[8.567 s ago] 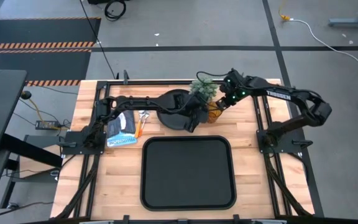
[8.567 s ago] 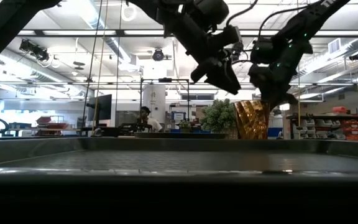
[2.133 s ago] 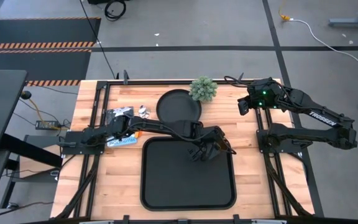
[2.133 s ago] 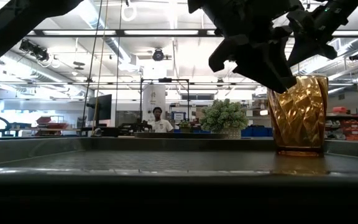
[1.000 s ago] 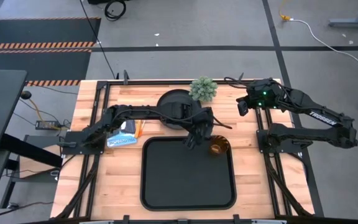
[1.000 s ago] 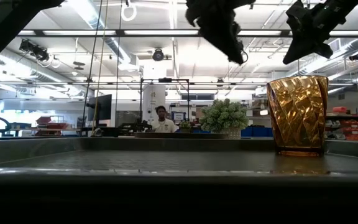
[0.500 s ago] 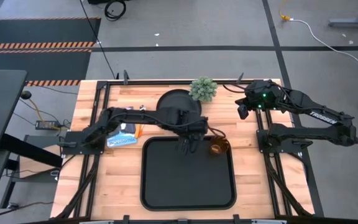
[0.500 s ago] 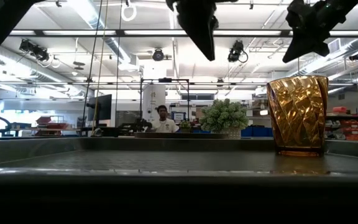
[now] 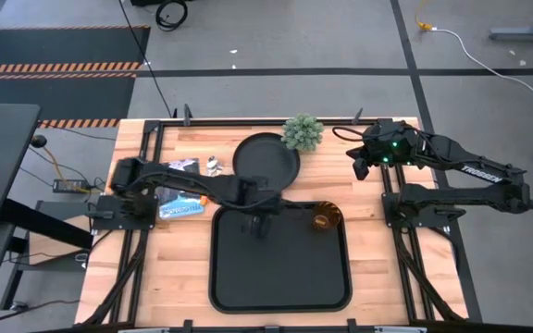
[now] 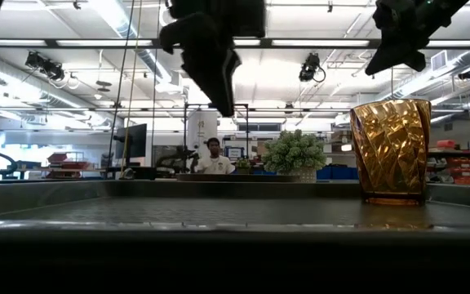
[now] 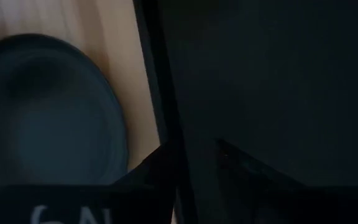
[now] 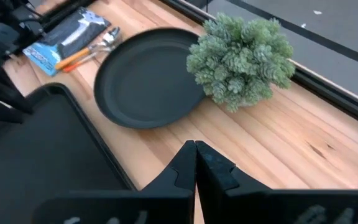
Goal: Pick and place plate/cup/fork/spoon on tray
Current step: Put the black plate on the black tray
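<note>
The amber cup (image 9: 325, 217) stands upright in the black tray's (image 9: 280, 296) far right corner; it also shows in the low view (image 10: 390, 151). My left gripper (image 9: 257, 225) is open and empty above the tray's far left part, to the left of the cup and clear of it. The round black plate (image 9: 266, 159) lies on the table beyond the tray. The spoon and fork (image 12: 95, 45) lie side by side left of the plate, silver ends (image 9: 213, 166) toward it. My right gripper (image 9: 361, 168) is shut and empty, raised over the table's far right.
A small green plant (image 9: 303, 132) stands at the far edge, right of the plate. A blue packet (image 9: 181, 202) lies left of the tray, beside the cutlery. Bare wood shows to the tray's left and right. A person stands in the room behind the table.
My left gripper has gone from beside the cup toward the table's left edge, along the tray's far part. The cup has stayed upright in the tray's far right corner.
</note>
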You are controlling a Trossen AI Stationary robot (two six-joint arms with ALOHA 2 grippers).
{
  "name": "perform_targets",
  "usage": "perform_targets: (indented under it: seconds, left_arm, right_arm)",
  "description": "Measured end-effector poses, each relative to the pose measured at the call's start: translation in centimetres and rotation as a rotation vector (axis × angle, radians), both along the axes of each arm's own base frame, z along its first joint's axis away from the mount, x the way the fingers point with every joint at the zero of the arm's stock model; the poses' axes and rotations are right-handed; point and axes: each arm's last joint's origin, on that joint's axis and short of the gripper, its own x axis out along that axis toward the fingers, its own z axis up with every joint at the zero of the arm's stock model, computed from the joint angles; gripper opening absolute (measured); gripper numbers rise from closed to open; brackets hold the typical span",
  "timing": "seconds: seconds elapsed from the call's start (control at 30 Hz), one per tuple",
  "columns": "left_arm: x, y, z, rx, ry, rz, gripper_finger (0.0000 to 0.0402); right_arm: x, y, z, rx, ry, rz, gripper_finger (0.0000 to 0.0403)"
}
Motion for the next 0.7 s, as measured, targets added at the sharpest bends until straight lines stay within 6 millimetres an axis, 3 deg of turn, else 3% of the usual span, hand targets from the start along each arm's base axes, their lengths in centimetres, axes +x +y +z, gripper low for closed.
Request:
perform_targets:
  seconds: [0.37, 0.7]
  left_arm:
    - [-5.0, 1.4, -0.4, -0.001, -0.193, 0.164, 0.0109]
    - [-9.6, 2.9, -3.3, 0.087, -0.28, 0.352, 0.0109]
  right_arm:
    - [0.1, 0.0, 0.2, -0.009, -0.021, 0.0, 0.0011]
    - [0.9, 0.2, -0.1, -0.126, -0.043, 0.004, 0.0011]
